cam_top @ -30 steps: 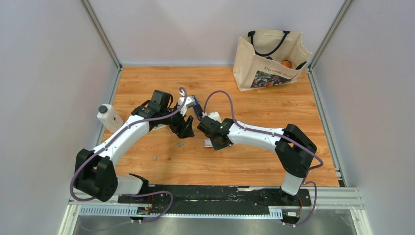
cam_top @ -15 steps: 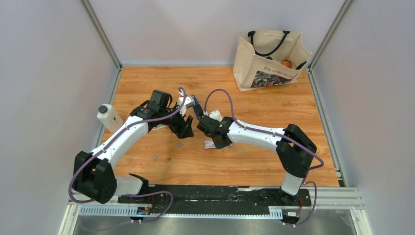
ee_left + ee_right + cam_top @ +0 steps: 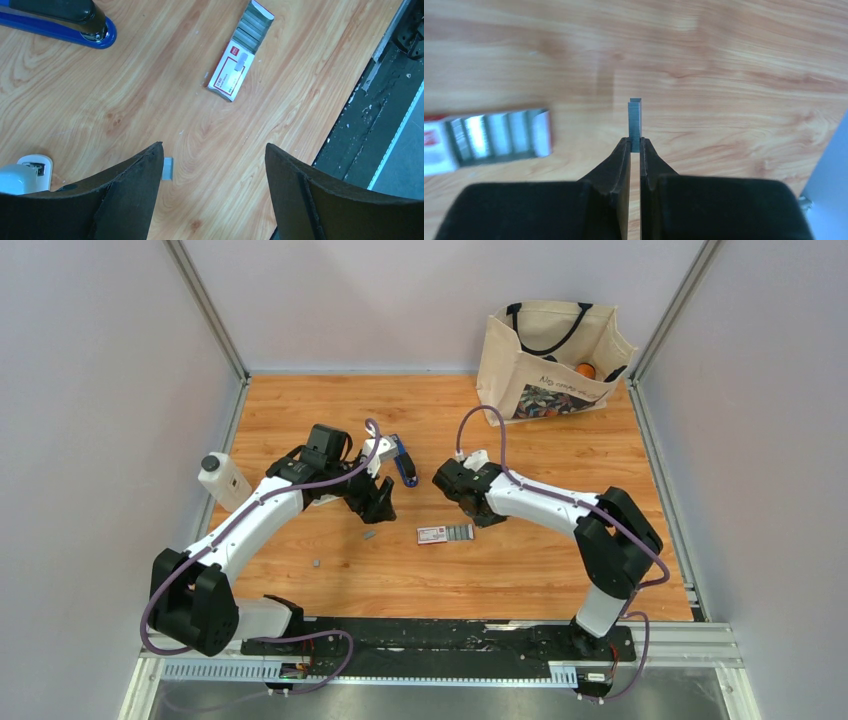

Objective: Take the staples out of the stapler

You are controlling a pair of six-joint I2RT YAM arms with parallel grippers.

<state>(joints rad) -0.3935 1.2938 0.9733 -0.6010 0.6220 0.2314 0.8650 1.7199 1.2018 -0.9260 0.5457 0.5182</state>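
The blue stapler (image 3: 403,462) with its black top lies on the wooden table just beyond my left gripper (image 3: 380,506); the left wrist view catches its end (image 3: 55,20) at the top left. My left gripper (image 3: 214,150) hangs open above the table, holding nothing. A short grey strip of staples (image 3: 168,168) lies by its left finger. Right of the stapler, my right gripper (image 3: 462,492) is shut on a thin grey strip of staples (image 3: 635,122), which sticks out past the fingertips of the gripper (image 3: 635,145). One more strip lies on the table.
A red-and-white carton (image 3: 445,533) (image 3: 489,137) with its tray of staples pulled out lies between the arms. A white bottle with a black cap (image 3: 222,480) stands at the left edge. A canvas tote bag (image 3: 550,360) stands at the back right.
My right gripper has moved right and away from over the carton, carrying the staple strip, so the carton now shows in full. The left arm has not moved.
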